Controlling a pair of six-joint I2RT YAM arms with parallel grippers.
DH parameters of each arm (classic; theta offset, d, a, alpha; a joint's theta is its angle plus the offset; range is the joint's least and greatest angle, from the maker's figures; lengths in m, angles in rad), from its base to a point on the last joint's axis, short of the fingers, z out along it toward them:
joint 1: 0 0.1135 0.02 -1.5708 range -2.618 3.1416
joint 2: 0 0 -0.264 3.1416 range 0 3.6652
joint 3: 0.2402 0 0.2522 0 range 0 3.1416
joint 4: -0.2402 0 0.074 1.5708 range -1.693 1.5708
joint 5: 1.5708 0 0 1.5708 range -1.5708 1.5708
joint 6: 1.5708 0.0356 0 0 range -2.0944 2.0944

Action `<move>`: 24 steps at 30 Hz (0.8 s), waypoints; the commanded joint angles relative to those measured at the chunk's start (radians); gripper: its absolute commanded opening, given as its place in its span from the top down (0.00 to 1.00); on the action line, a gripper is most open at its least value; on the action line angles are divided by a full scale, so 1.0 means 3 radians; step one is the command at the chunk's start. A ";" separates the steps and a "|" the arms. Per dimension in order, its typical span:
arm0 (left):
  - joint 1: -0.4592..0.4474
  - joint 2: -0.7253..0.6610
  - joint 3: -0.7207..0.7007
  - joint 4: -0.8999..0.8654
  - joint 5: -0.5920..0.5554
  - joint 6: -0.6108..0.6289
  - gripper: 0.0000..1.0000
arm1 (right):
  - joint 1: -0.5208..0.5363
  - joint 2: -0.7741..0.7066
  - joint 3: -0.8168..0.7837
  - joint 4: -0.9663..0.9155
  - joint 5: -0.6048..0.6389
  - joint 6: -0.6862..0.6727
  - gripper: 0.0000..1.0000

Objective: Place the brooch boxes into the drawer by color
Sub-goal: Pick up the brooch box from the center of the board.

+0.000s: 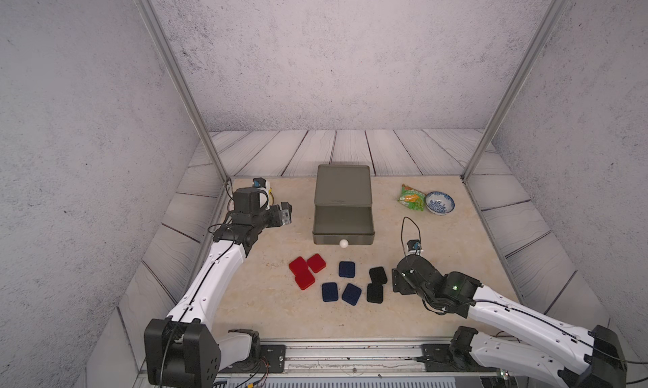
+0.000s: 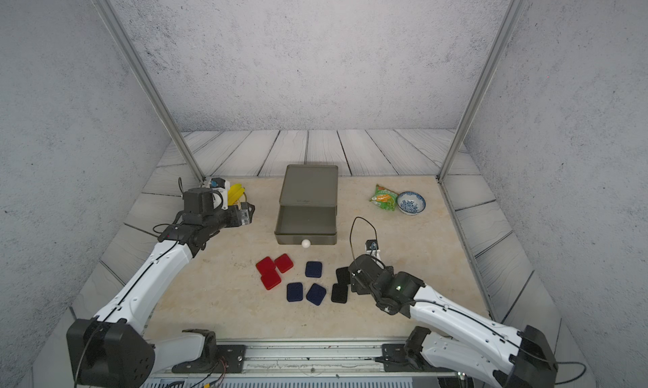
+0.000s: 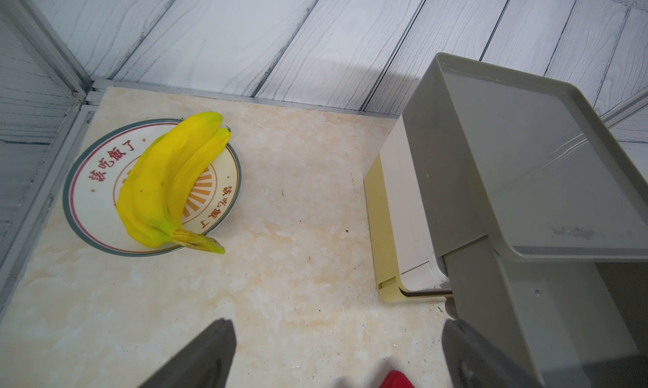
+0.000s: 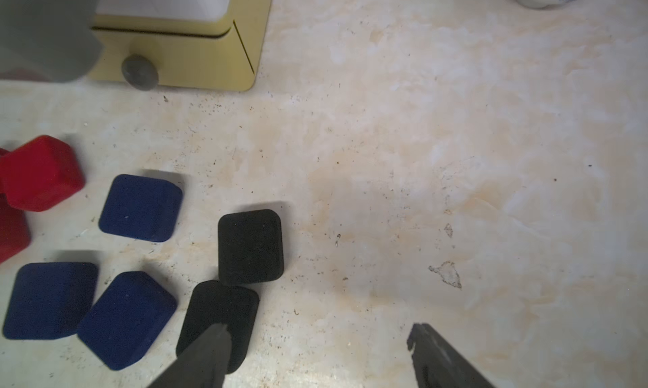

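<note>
1. Lowest in a top view, right of centre, the right gripper point(image 1: 395, 281) sits low over the surface point(image 1: 266, 312). The right wrist view shows its fingers point(image 4: 210, 347) spread, with only bare surface in the gap.
2. All eight brooch boxes lie on the surface in the lower centre of the frame, none in the drawer. The nearer black box point(image 1: 374, 293) and farther black box point(image 1: 378, 275) lie just left of the right gripper. The three navy boxes point(image 1: 351, 294) are in the middle, and the three red boxes point(image 1: 304, 280) are bunched and touching at the left.
3. The coming grasp turns on a sideways offset. In the right wrist view one finger overlaps the nearer black box point(image 4: 219, 319), so the box lies off to that finger's side and not in the gap. I cannot tell whether they touch. The box is a rounded rectangle turned only slightly, with its longer side running roughly away from the gripper. The right arm is much the nearer; I judge it must shift toward frame left to straddle the box.
4. Higher, at centre, the drawer point(image 1: 343, 184) has its grey tier point(image 1: 366, 232) pulled out toward the boxes, apparently empty, its white knob point(image 1: 343, 243) facing them.
5. At middle left, level with the drawer, the left gripper point(image 3: 338, 325) hangs with fingers spread, holding nothing, well apart from the boxes.
6. Farthest, bananas point(image 3: 168, 182) rest on a plate point(image 3: 87, 165) at upper left, with a snack packet point(image 1: 412, 197) and bowl point(image 1: 439, 202) at upper right.
</note>
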 commanded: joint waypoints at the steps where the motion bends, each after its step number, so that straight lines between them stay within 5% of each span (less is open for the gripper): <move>1: -0.0015 -0.0006 0.0046 0.0055 0.0042 -0.0019 0.02 | -0.0064 0.0306 0.0064 0.0252 -0.0218 -0.0154 0.12; 12: -0.0017 -0.0008 0.0036 0.0034 -0.0006 0.0011 0.01 | -0.0239 0.1134 0.0354 0.0775 -0.0870 -0.0404 0.10; 24: -0.0015 -0.0002 0.0031 0.0023 -0.0016 0.0028 0.01 | -0.0300 0.1543 0.0344 0.0837 -0.0841 -0.0361 0.12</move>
